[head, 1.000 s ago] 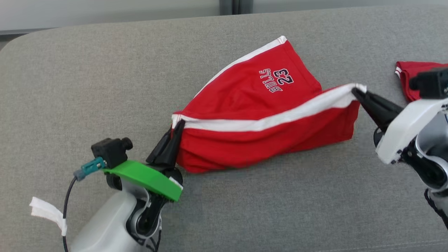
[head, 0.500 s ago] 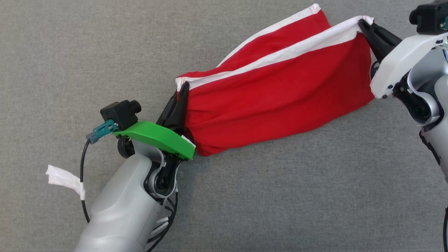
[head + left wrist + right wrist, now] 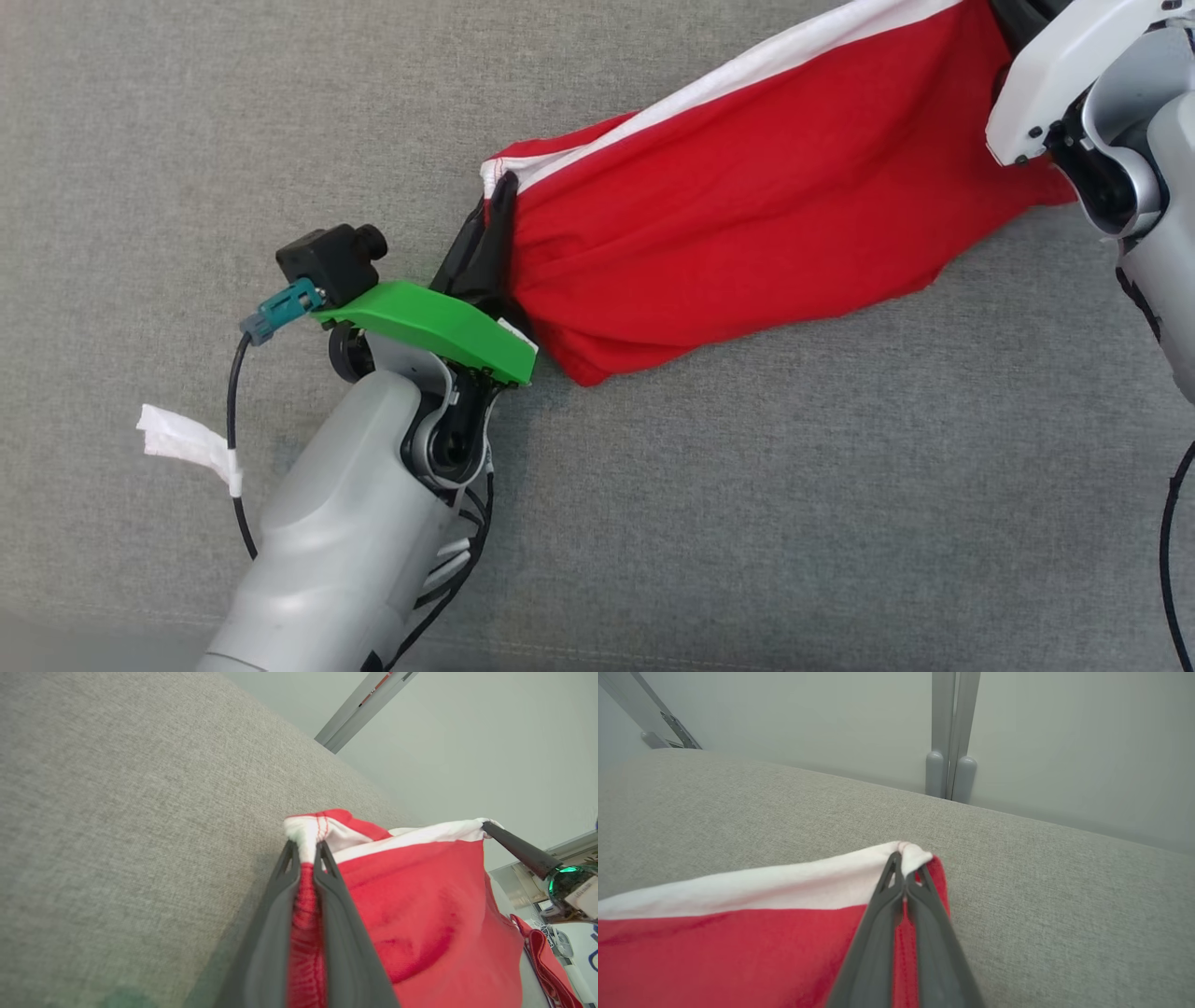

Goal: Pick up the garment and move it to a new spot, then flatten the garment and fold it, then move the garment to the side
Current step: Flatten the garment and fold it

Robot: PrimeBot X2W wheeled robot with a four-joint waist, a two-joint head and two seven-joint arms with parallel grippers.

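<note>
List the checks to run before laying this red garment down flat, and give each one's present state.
1. The left gripper shut on a white-banded corner of the garment: ok.
2. The right gripper shut on the opposite corner: ok.
3. The white band pulled straight between the two grippers: ok.
4. Red fabric below the band smooth: not ok, bunched near the left gripper.
5. The second red cloth apart from the garment: cannot tell.
</note>
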